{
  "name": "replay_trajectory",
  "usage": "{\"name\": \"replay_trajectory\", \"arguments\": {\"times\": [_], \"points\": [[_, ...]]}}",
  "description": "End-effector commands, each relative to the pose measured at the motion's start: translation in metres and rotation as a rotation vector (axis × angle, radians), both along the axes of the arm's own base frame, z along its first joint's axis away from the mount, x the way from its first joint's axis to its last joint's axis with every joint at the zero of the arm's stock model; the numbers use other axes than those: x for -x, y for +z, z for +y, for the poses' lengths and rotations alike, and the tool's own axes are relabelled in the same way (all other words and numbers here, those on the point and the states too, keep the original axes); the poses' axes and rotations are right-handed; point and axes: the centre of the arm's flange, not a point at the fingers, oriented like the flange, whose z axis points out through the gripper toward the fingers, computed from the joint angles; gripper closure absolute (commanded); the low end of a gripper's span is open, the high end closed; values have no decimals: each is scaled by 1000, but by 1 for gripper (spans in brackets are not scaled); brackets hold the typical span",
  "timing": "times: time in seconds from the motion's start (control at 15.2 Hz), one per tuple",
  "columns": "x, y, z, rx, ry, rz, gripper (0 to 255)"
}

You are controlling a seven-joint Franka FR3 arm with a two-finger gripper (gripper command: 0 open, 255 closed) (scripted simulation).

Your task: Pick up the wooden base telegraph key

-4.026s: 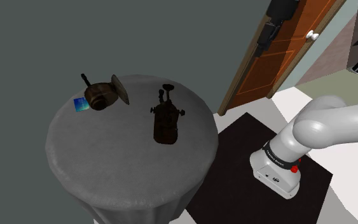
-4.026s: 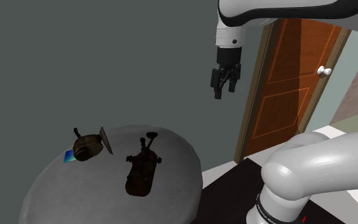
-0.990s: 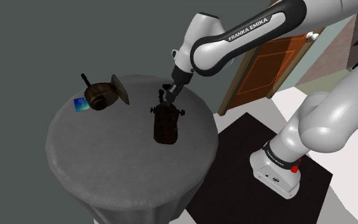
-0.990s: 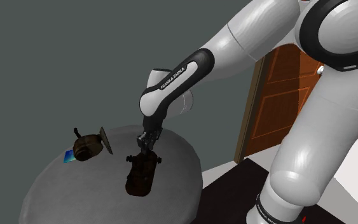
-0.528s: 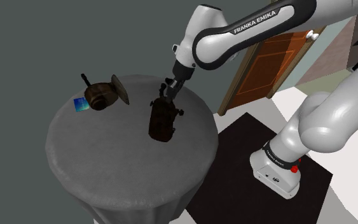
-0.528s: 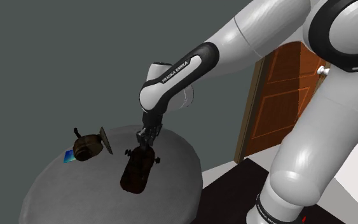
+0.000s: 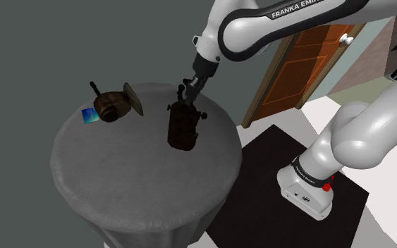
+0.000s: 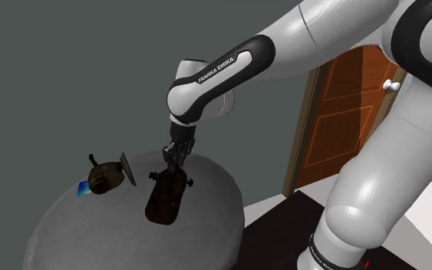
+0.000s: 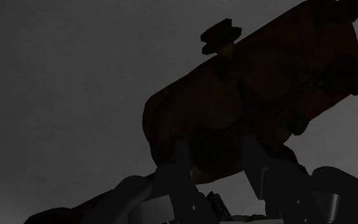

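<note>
Arm: in the shoulder view the gripper [image 7: 185,93] points down over the far side of the round grey table [image 7: 133,190]. The forearm rises from it up and to the right, and the white links come back down to the stand [image 7: 306,187] on a black mat [image 7: 257,158] at lower right.

Hand: closed. In the wrist view the black fingers [image 9: 182,162] clasp the telegraph key [image 9: 247,83].

Task item: the telegraph key, dark brown, hangs tilted below the gripper with its lower end close to the table top. Whether that end touches the surface cannot be told.

Table, left to right: a small blue tile [image 7: 88,116] near the far left rim; just beside it a dark brown pot-like item [image 7: 111,106] with a stick handle and a disc leaning at its right side, contents not discernible; then the key, apart from both.

Beyond the table on the right stands an orange door [image 7: 306,67].
</note>
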Motion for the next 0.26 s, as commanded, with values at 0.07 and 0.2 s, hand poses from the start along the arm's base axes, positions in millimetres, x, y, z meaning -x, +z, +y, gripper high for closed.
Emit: {"name": "replay_trajectory", "arguments": {"times": [0.07,0.2], "points": [[0,17,0,0,0,-1,255],[0,17,0,0,0,-1,255]]}}
